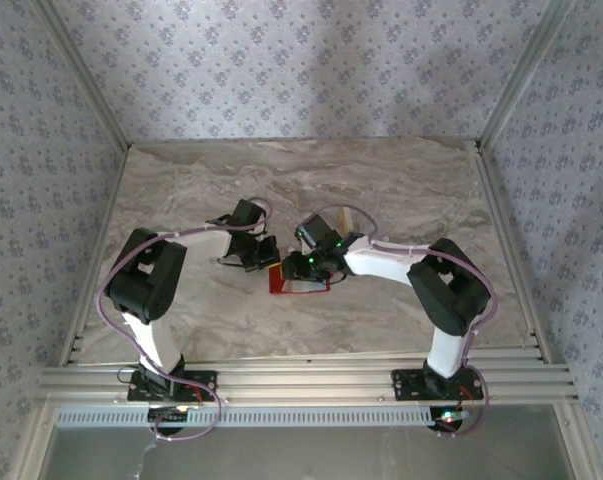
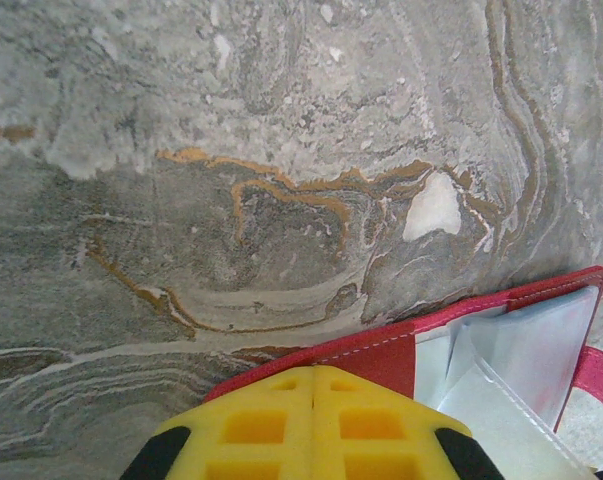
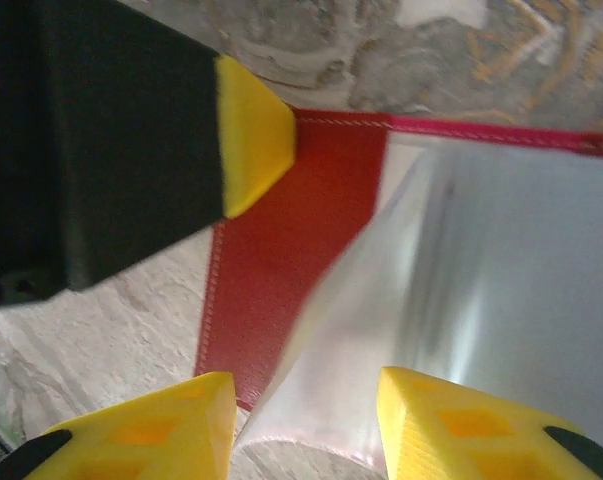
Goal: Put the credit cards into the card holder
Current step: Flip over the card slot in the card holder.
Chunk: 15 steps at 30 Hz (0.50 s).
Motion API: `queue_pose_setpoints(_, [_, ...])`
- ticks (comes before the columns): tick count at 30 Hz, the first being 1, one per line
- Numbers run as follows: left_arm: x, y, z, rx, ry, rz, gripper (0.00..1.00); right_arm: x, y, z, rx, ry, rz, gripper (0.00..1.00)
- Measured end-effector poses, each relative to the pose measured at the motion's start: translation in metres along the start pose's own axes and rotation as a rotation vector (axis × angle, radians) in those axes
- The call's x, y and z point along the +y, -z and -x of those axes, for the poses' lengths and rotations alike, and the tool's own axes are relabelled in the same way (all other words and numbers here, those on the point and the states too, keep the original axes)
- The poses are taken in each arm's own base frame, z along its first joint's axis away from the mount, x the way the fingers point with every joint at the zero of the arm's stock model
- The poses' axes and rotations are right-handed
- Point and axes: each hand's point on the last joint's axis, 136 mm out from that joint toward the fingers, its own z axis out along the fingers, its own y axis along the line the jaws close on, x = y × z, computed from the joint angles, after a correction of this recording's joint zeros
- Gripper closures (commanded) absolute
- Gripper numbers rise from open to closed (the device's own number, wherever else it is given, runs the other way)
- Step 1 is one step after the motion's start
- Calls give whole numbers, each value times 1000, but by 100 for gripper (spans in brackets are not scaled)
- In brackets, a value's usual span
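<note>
Left tool (image 2: 313, 405) clenched over card holder (image 2: 376, 352), right tool (image 3: 306, 410) astride pale flap (image 3: 381, 280), grip unclear

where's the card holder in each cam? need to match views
Top external: card holder, just below frame centre.
Left wrist: card holder, bottom right.
Right wrist: card holder, centre, red panel on the left.
Shared landmark: its clear plastic pocket, seen in both wrist views.
</note>
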Motion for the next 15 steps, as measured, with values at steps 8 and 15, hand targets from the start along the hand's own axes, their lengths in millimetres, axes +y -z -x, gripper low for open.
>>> queue_pose_setpoints(8, [9, 7, 2, -8, 69, -97, 84, 7, -10, 3, 3, 11, 57, 50])
queue_pose_setpoints(15, [27, 25, 7, -56, 169, -155, 74, 4, -18, 2, 17, 6, 69, 48])
